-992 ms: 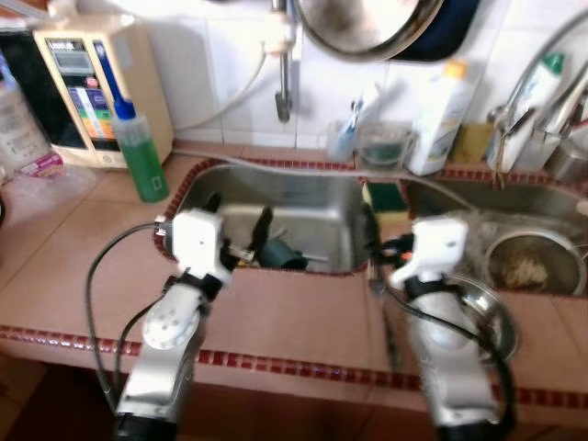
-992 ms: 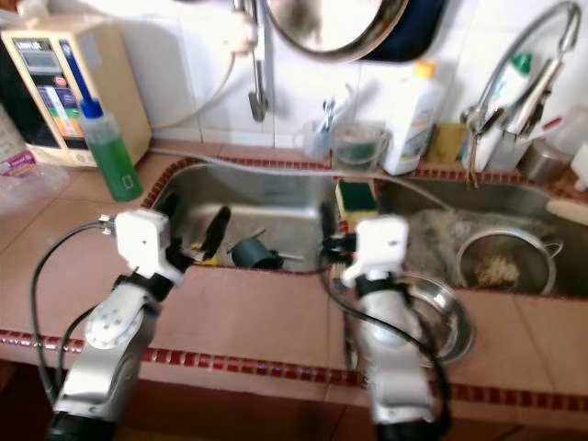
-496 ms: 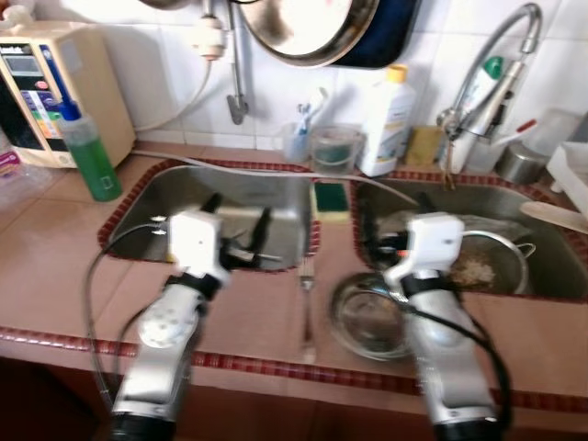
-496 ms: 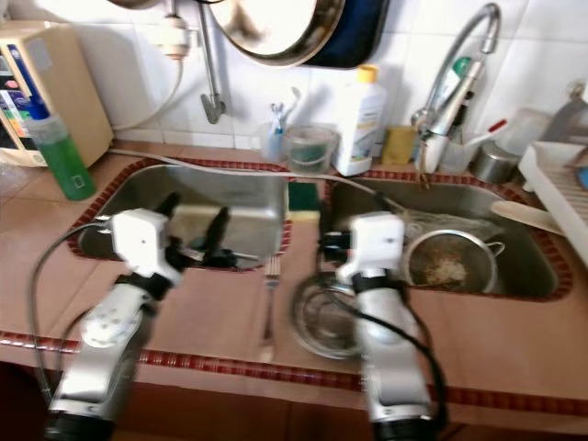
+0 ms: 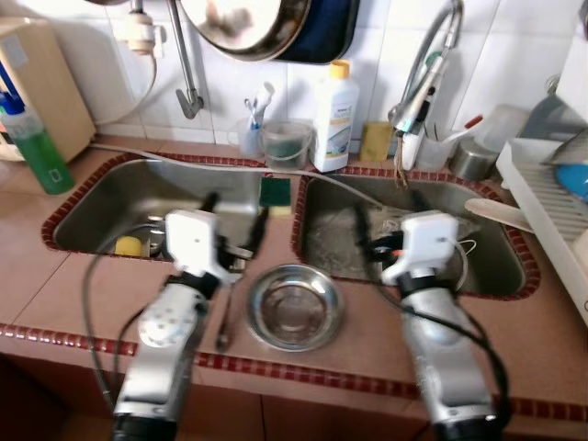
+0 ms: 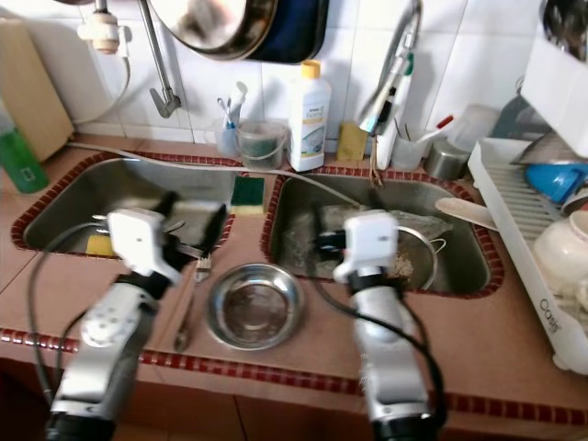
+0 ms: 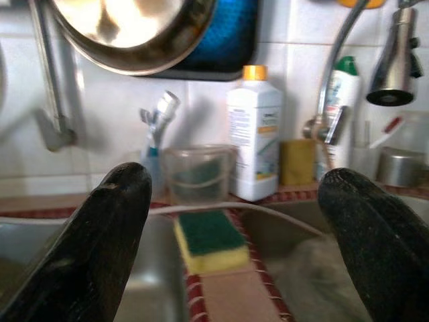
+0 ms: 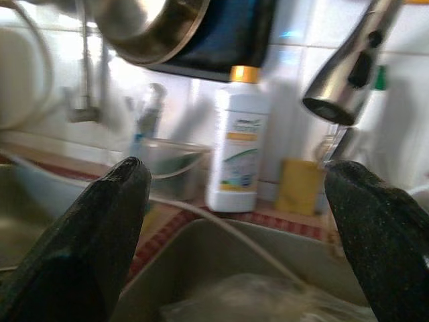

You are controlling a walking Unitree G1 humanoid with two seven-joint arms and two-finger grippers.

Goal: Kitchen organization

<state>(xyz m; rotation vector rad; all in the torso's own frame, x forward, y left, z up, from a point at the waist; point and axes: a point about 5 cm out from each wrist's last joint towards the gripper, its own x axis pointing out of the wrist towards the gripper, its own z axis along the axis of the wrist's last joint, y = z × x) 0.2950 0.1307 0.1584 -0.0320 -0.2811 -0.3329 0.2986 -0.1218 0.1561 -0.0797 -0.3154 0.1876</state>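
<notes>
Left eye view shows a terracotta-tiled desk (image 5: 55, 294) edged with dark red trim, holding a double stainless-steel sink. At the far left a green liquid bottle with a blue pump (image 5: 32, 147) stands on the desk by the wall. The left steel basin (image 5: 119, 197) holds a small yellow object (image 5: 129, 246), which I cannot identify. The left hand (image 5: 234, 225) hovers over the near rim of this basin, its two black fingers (image 7: 87, 261) spread wide with nothing between them. Just beside it a metal fork (image 5: 225, 317) lies on the desk, and next to the fork sits a round, shallow stainless-steel bowl (image 5: 294, 308), upright on the tiles in front of the divider between the basins. On that divider rests a green-and-yellow sponge (image 5: 274, 195). Behind it, on the back ledge, stand a clear plastic cup (image 5: 283, 142) and a white bottle with a yellow cap (image 5: 335, 115); a large steel pan (image 5: 243, 23) hangs on the wall above. The right hand (image 5: 367, 243) hangs over the near edge of the right steel basin (image 5: 496, 248), fingers (image 8: 100, 241) likewise wide apart and holding nothing. A curved chrome tap (image 5: 423, 64) rises behind that basin, and a white dish rack (image 5: 547, 211) sits at the far right.
</notes>
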